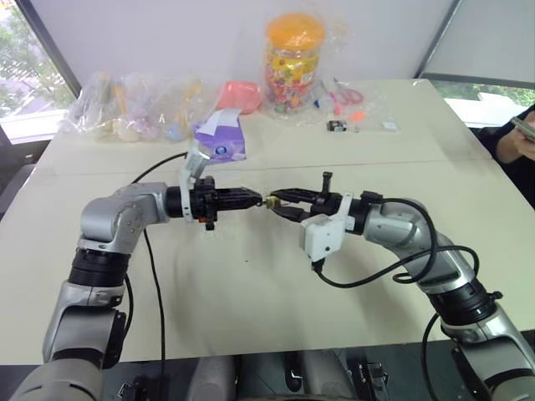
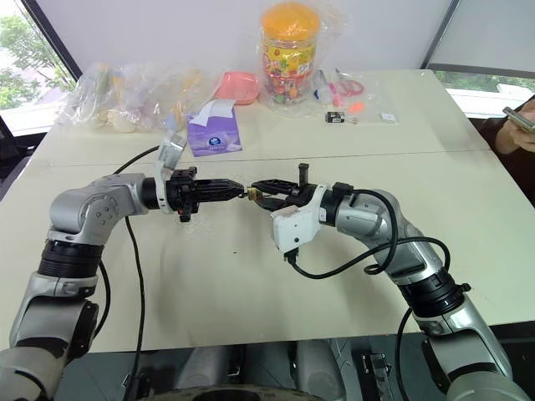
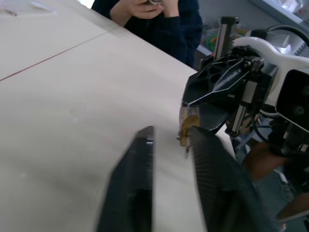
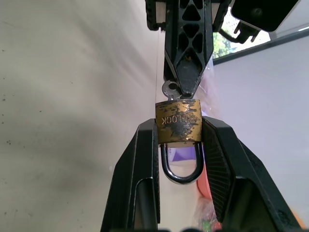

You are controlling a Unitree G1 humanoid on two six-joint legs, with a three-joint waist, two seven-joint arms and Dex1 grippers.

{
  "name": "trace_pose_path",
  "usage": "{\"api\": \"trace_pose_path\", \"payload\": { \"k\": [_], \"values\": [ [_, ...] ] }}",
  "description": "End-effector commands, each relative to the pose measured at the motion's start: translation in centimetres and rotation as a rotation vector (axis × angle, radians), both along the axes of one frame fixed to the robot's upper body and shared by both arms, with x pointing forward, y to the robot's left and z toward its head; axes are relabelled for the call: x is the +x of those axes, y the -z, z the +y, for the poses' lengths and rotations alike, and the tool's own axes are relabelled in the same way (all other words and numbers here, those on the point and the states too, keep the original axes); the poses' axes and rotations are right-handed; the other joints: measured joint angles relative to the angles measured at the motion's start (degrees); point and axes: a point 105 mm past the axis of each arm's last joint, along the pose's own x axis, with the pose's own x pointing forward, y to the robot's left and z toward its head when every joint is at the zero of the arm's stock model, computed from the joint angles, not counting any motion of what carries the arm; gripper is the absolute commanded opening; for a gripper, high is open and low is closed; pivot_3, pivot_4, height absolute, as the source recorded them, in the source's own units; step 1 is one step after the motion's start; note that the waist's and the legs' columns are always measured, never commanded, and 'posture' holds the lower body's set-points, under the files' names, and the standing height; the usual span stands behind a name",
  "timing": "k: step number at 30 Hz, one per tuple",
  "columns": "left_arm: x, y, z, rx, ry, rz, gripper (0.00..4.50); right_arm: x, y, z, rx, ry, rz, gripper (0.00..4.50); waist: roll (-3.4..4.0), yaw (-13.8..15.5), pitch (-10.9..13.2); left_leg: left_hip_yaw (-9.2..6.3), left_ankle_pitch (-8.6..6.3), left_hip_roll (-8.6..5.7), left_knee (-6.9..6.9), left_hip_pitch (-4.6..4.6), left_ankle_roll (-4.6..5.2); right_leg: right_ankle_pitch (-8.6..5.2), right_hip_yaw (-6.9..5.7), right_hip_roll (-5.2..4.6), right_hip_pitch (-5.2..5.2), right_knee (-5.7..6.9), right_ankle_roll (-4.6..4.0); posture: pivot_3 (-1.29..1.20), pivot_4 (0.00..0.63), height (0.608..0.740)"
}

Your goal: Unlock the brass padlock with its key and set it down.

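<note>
The right gripper [image 4: 179,133] held the brass padlock [image 4: 178,122] clamped between its two black fingers, one finger pressed against each side of the worn yellow body, the silvery shackle [image 4: 181,166] looping back into the gap between the fingers towards the wrist, its two legs seated in the body. The padlock's far face, the one turned away from that wrist, stuck out just past the fingertips, and there the key [image 4: 170,90] showed as a small pale round head touching that face. The left gripper [image 4: 186,87] came in from the opposite side, tip to tip with the right one, its fingers a little apart, with tips that met the key head right at the padlock; whether they actually pinched the key could not be told. In the head views both grippers hung level above the pale table [image 1: 251,292], the padlock [image 1: 272,201] a tiny gold speck between the two sets of fingertips, well clear of the tabletop. Beyond the fingers, at the table's far edge, stood a jar of colourful sweets [image 1: 292,63], a purple tissue pack [image 1: 222,138] and a heap of clear bags [image 1: 134,104]. A person's hand [image 1: 525,134] holding a phone showed at the table's right side.
</note>
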Motion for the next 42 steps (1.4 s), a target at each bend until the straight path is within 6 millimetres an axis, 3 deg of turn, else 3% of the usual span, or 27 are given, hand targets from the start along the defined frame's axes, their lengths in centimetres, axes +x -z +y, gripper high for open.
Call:
{"api": "trace_pose_path", "payload": {
  "k": [1,10,13,17,26,29,33,42],
  "values": [
    [-0.13,-0.77,0.01,0.018,0.004,-0.054,0.06,-0.72,-1.61,0.51,0.034,-0.038,-0.061,0.69,0.00,0.00,0.00,0.00,0.00,0.00,0.00,0.00,0.00,0.00,0.00,0.00,0.00,0.00,0.00,0.00,0.150,0.737],
    [-0.41,-0.42,0.06,0.034,0.011,-0.048,0.06,-0.71,-1.58,0.52,0.035,-0.037,-0.061,0.69,0.00,0.00,0.00,0.00,0.00,0.00,0.00,0.00,0.00,0.00,0.00,0.00,0.00,0.00,0.00,0.00,0.150,0.737],
    [-0.31,-0.26,0.12,0.037,0.002,-0.039,0.90,-0.72,-1.57,0.53,0.035,-0.037,-0.060,0.69,0.00,-0.01,0.00,0.00,0.00,0.00,0.00,0.00,0.00,0.00,0.00,0.00,0.00,0.00,0.00,0.00,0.150,0.737],
    [-0.23,-0.18,0.06,0.045,-0.004,-0.054,2.52,-0.73,-1.56,0.54,0.035,-0.036,-0.059,0.69,0.00,0.00,0.00,0.00,0.00,0.00,0.00,0.00,0.00,0.00,0.00,0.00,0.00,0.00,0.00,0.00,0.150,0.737],
    [-0.35,-0.26,0.03,0.029,0.005,-0.049,2.52,-0.75,-1.52,0.55,0.037,-0.036,-0.056,0.69,0.00,0.00,0.00,0.00,0.00,0.00,0.00,0.00,0.00,0.00,0.00,0.00,0.00,0.00,0.00,0.00,0.150,0.737],
    [-0.35,-0.25,0.05,0.028,0.006,-0.051,1.77,-0.78,-1.53,0.58,0.036,-0.037,-0.057,0.69,0.00,0.00,0.00,0.00,0.00,0.00,0.00,0.00,0.00,0.00,0.00,0.00,0.00,0.00,0.00,0.00,0.150,0.737],
    [-0.36,-0.18,-0.06,0.028,0.009,-0.055,0.04,-0.78,-1.53,0.56,0.036,-0.036,-0.057,0.69,0.00,0.00,0.00,0.00,0.00,0.00,0.00,0.00,0.00,0.00,0.00,0.00,0.00,0.00,0.00,0.00,0.150,0.737],
    [-0.51,-0.20,-0.31,0.037,0.020,-0.086,0.04,-0.76,-1.56,0.51,0.035,-0.034,-0.057,0.69,0.00,0.00,0.00,0.00,0.00,0.00,0.00,0.00,0.00,0.00,0.00,0.00,0.00,0.00,0.00,0.00,0.150,0.737]
  ]
}}
